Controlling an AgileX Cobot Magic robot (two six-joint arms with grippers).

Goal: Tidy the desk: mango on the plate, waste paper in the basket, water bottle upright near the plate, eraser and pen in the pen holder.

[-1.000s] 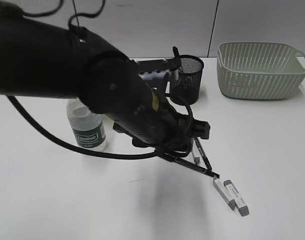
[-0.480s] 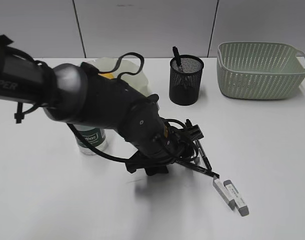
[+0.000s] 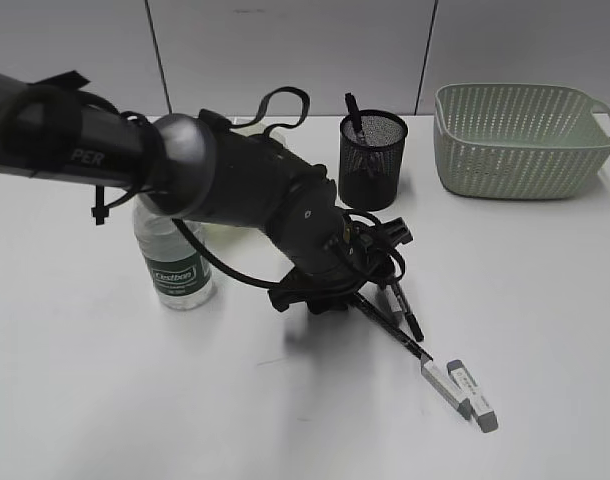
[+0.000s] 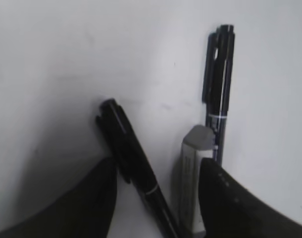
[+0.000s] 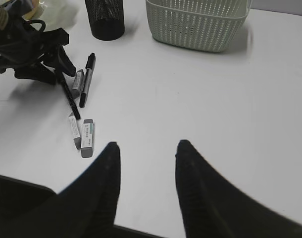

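Note:
My left gripper (image 3: 377,290) (image 4: 158,198) is open and low over the desk (image 3: 545,300). Its jaws straddle a black pen (image 4: 128,151) and a grey-white eraser (image 4: 193,178). A second black pen (image 4: 218,84) lies just beyond the right jaw. Two more erasers (image 3: 460,392) (image 5: 82,133) lie side by side nearer the front. The black mesh pen holder (image 3: 373,160) (image 5: 105,17) has one pen in it. The water bottle (image 3: 175,265) stands upright on the left. The green basket (image 3: 525,125) (image 5: 198,22) is at the back right. My right gripper (image 5: 146,148) is open and empty. The plate (image 5: 59,10) is mostly hidden. A bit of the mango shows on it; waste paper is out of sight.
The left arm and its cables (image 3: 235,190) cover the middle left of the desk and hide what is behind them. A grey panelled wall (image 3: 285,50) runs along the far edge.
The left arm has swung down from the pen holder's height to the pens, and its jaws are now low around a pen and an eraser.

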